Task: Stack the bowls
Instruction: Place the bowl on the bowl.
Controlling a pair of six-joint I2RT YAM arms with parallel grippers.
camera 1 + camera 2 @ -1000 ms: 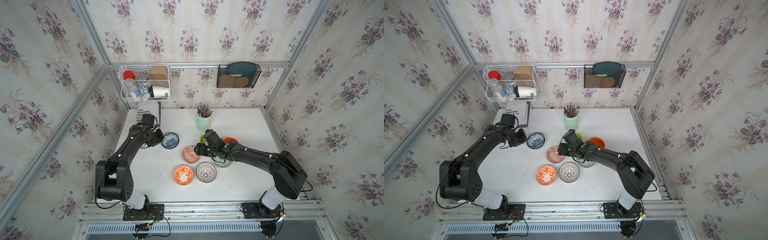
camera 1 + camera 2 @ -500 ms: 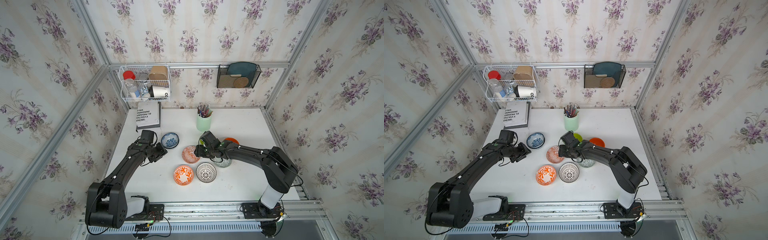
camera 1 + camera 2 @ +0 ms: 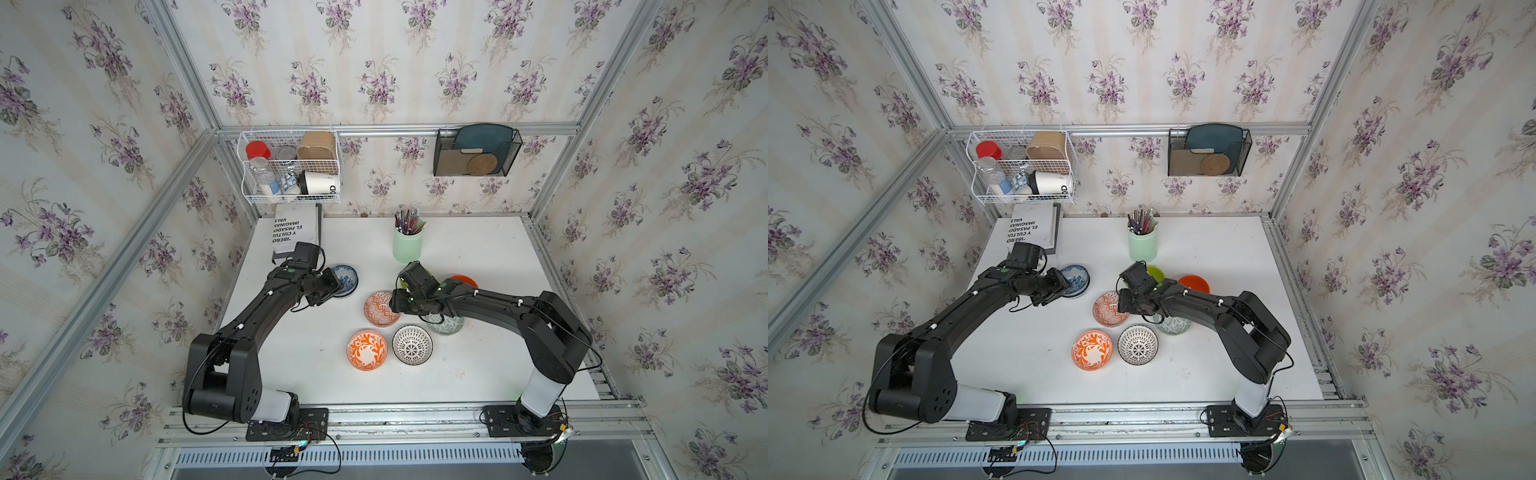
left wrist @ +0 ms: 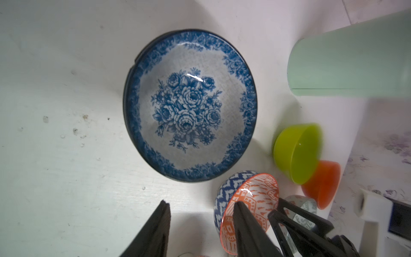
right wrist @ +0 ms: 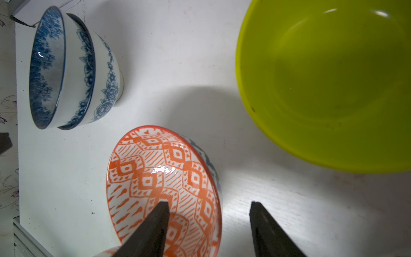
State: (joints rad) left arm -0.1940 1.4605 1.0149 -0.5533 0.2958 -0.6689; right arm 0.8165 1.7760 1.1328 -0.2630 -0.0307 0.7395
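Blue floral bowls [image 3: 350, 275] sit nested one in the other on the left side of the desk [image 3: 478, 249] in both top views, so a stack is already begun there. The left tool [image 3: 337, 287] hangs at their near edge. The other six stand singly. The orange-white diamond bowl [image 3: 376, 309] is in the middle, under the tip of the right tool [image 3: 391, 302]. The orange-white scroll bowl [image 3: 367, 350] and the black-white bowl [image 3: 412, 345] are nearer the robot. The grey-green bowl [image 3: 446, 328] is half under the right arm. The lime green bowl [image 3: 1155, 272] and the plain orange bowl [image 3: 1194, 283] are behind it, near the pen cup [image 3: 1142, 245].

From the left wrist, the blue floral bowls [image 4: 189, 106] lie just beyond the left tool [image 4: 201, 203]. Its fingers [image 4: 163, 213] are parted with desk and the edge of the orange-white diamond bowl in view between them, holding nothing. It probably stays close because the stack will take more bowls.

From the right wrist, the right tool [image 5: 209, 203] straddles the rim of the orange-white diamond bowl [image 5: 155, 169]. One finger [image 5: 160, 213] is inside the bowl and the other is outside over the desk. The gap is wide and not yet pinched, and the bowl seems to rest on the desk. A rim pinch suits a bowl too broad to span. The lime green bowl [image 5: 322, 89] is close beside, so a lift should go straight up.
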